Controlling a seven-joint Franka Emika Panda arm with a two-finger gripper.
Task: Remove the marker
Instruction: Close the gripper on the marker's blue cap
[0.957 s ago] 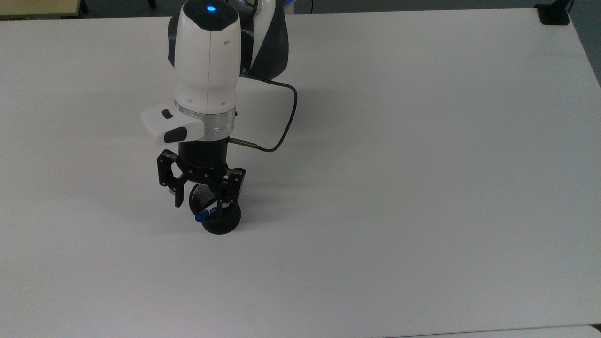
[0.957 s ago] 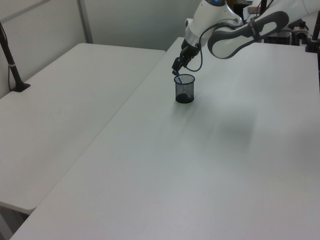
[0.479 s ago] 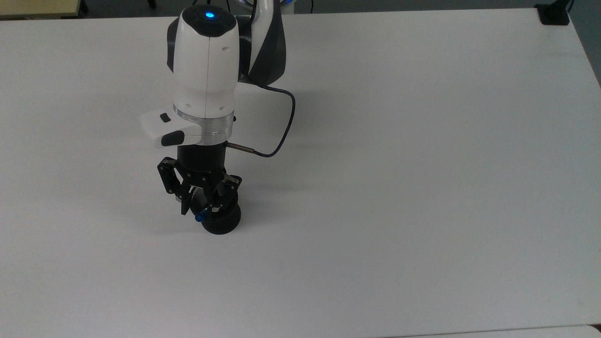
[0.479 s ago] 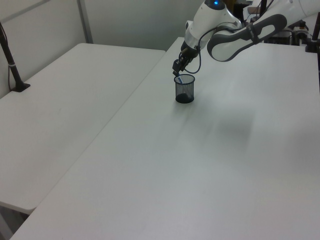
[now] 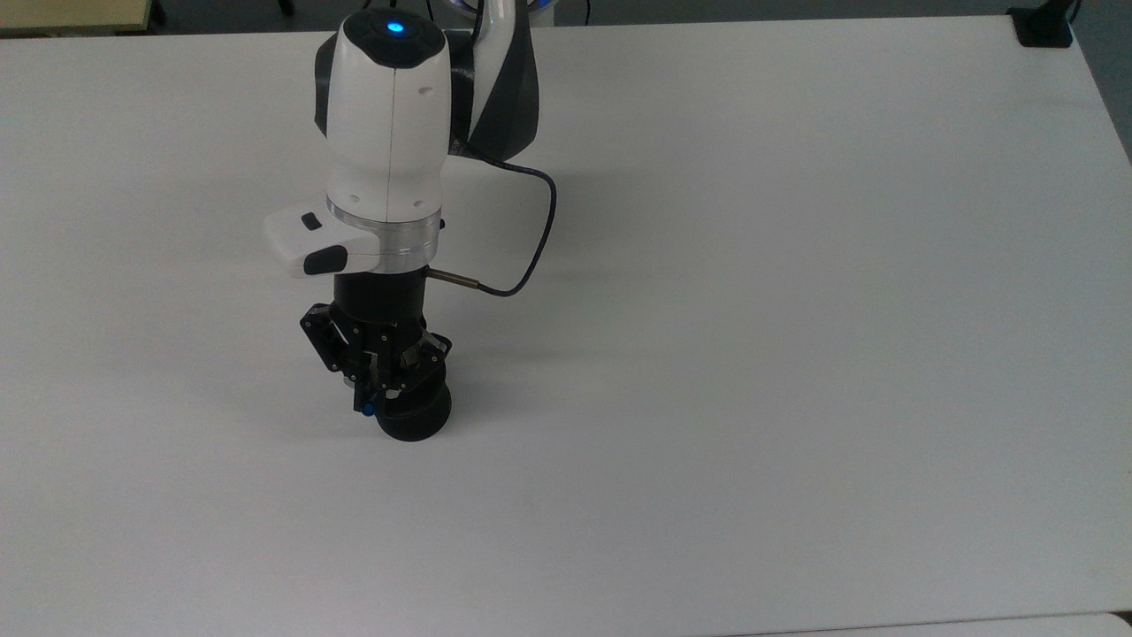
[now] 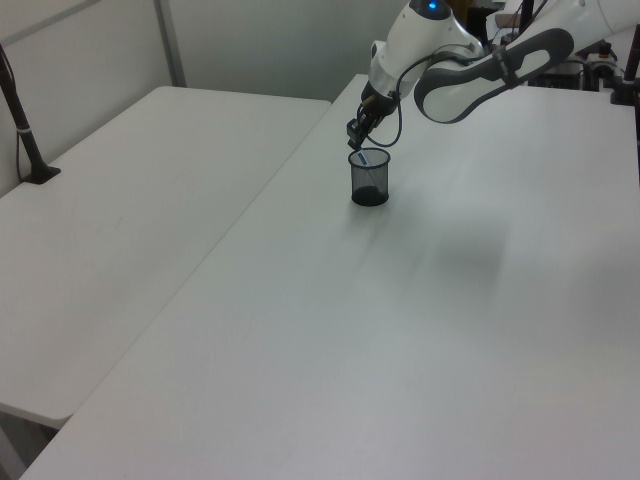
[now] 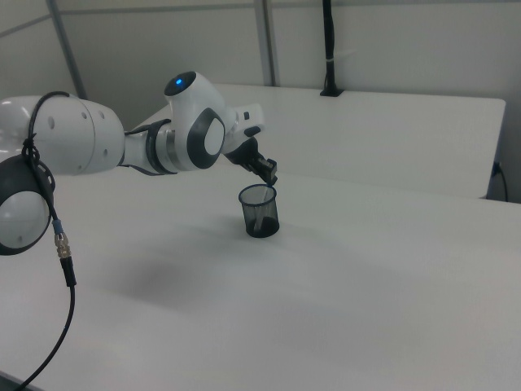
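In the top view, the white arm (image 5: 386, 133) reaches from the far edge of the white table (image 5: 796, 310) toward the near side, its black gripper (image 5: 376, 394) pointing down over a black mesh cup (image 5: 416, 416) that stands left of the table's middle. The fingers (image 5: 358, 376) are drawn close together, pinched on the blue cap end of the marker (image 5: 365, 407), which pokes out at the cup's rim on the top view's left side; the rest of its barrel is hidden by the gripper and the cup. A dark cable (image 5: 531, 239) loops from the wrist on the top view's right. In the left view, the gripper (image 6: 357, 140) hangs just above the rim of the mesh cup (image 6: 369, 178), which stands on the far part of the table (image 6: 400, 330); the marker (image 6: 360, 157) shows as a thin pale line leaning from the gripper down into the cup. A second white table (image 6: 130, 220) lies on the left view's left, with a black post (image 6: 20, 120) clamped at its edge. In the right view, the gripper (image 7: 269, 175) meets the cup's far rim, the mesh cup (image 7: 260, 211) stands upright on the table (image 7: 326, 309), and the marker (image 7: 259, 213) is a faint pale streak seen through the mesh, its lower end inside the cup.
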